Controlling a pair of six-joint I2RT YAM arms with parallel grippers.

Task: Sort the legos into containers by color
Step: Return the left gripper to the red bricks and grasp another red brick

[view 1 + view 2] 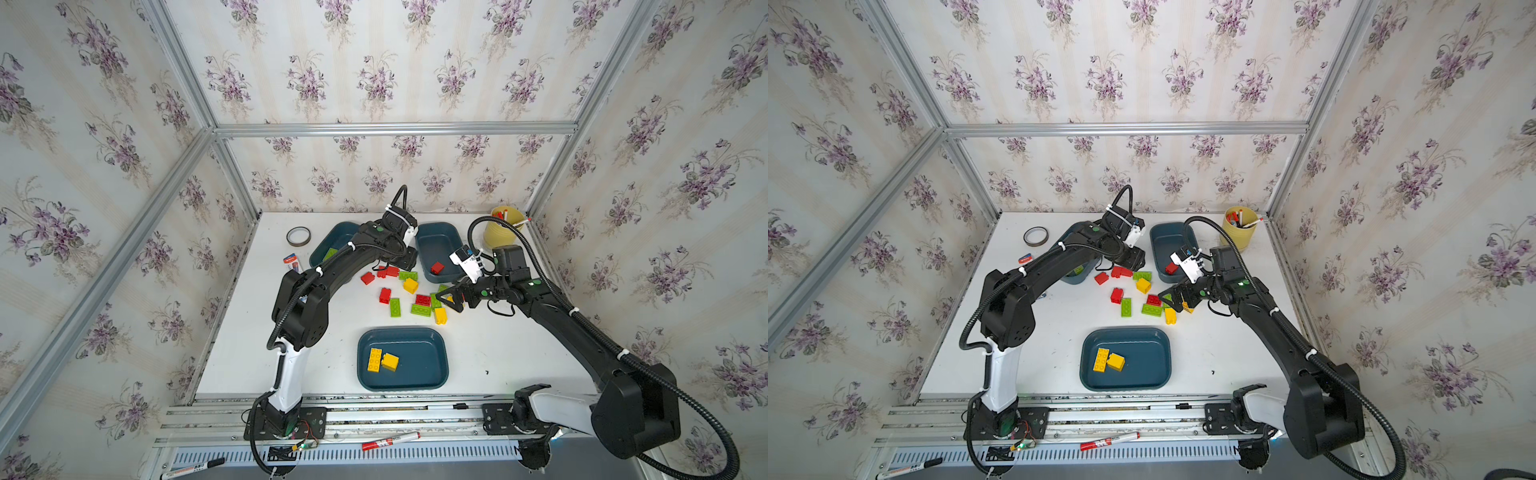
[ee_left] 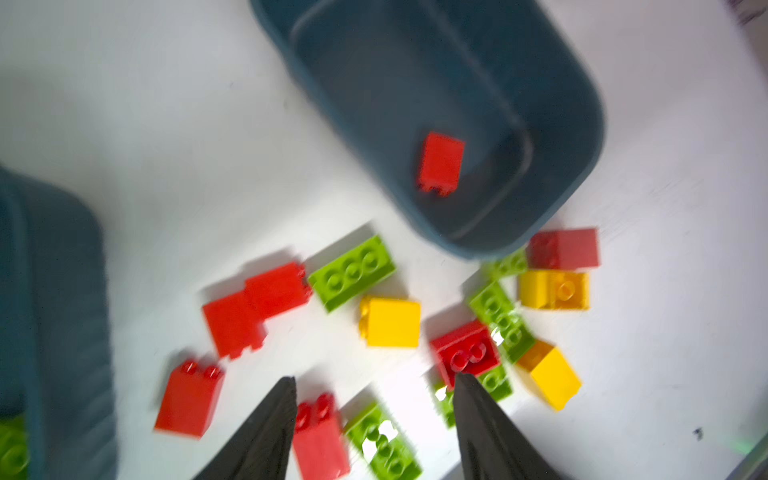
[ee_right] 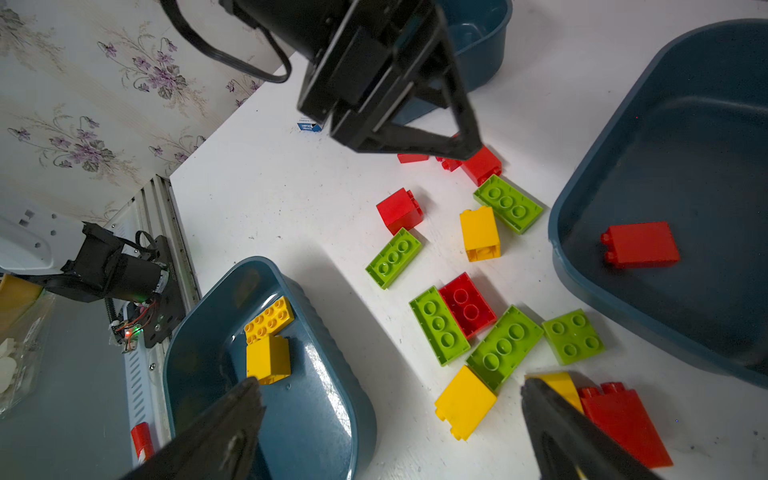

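I judge the sorting barely begun. The front tray, near the front edge of the table, holds two yellow bricks. The back-right tray has one red brick. The back-left tray shows one green brick; my left arm hides the rest. Over a dozen loose bricks lie mid-table between the trays. My left gripper hangs over them, jaws partly apart and empty. My right gripper gapes wide at the pile's right side, holding nothing.
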